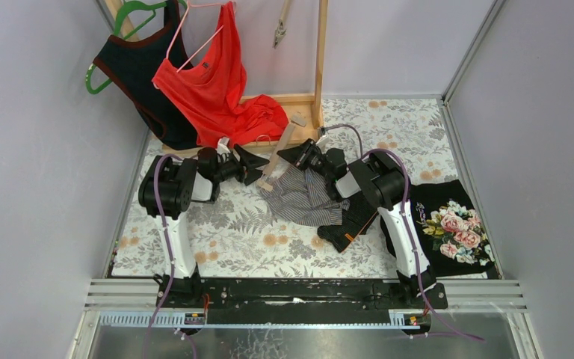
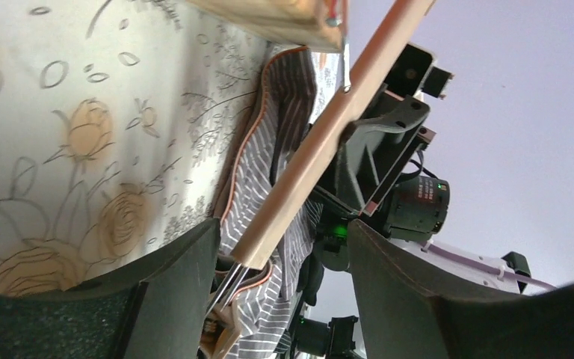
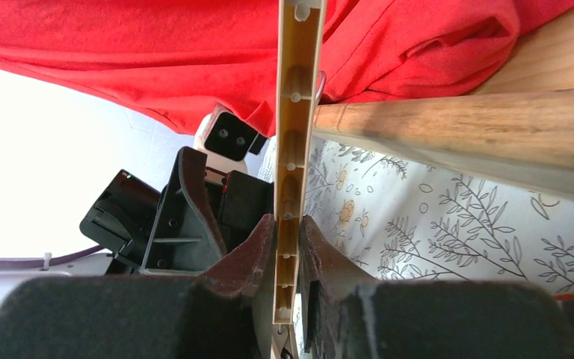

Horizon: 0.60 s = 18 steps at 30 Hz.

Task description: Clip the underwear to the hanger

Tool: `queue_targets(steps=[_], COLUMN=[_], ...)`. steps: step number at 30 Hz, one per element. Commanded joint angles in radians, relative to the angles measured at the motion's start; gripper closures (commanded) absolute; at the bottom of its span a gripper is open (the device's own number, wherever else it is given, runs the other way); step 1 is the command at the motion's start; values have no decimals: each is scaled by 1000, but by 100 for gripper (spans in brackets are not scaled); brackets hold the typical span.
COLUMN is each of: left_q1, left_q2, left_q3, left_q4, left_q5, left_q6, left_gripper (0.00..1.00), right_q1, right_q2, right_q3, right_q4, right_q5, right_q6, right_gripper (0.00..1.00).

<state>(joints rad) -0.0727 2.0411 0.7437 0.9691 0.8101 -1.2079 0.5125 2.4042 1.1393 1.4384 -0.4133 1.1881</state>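
Hanger sits pinched in the right tool, left tool spread around its end, striped underwear beneath

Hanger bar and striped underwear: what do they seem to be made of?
Hanger bar: probably beige plastic, matte; its hollow back shows moulded ribs and pegs. Striped underwear: thin soft fabric, grey-and-white stripes, orange edge trim; it folds and wrinkles.

The underwear is spread in the middle of the tabletop, with the hanger positioned at its far left corner; a wooden rack is placed behind, a folded garment to the right
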Motion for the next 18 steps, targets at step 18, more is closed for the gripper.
queue_targets(steps=[18], left_q1=[32], left_q2=[-21], left_q3=[-92], left_q4=[193], left_q5=[3], left_q6=[-74], left_gripper=[31], right_q1=[1], right_q2=[-132], right_q3=[-146], right_q4=[202], right_q5=[-128], right_q6=[54], right_gripper=[88])
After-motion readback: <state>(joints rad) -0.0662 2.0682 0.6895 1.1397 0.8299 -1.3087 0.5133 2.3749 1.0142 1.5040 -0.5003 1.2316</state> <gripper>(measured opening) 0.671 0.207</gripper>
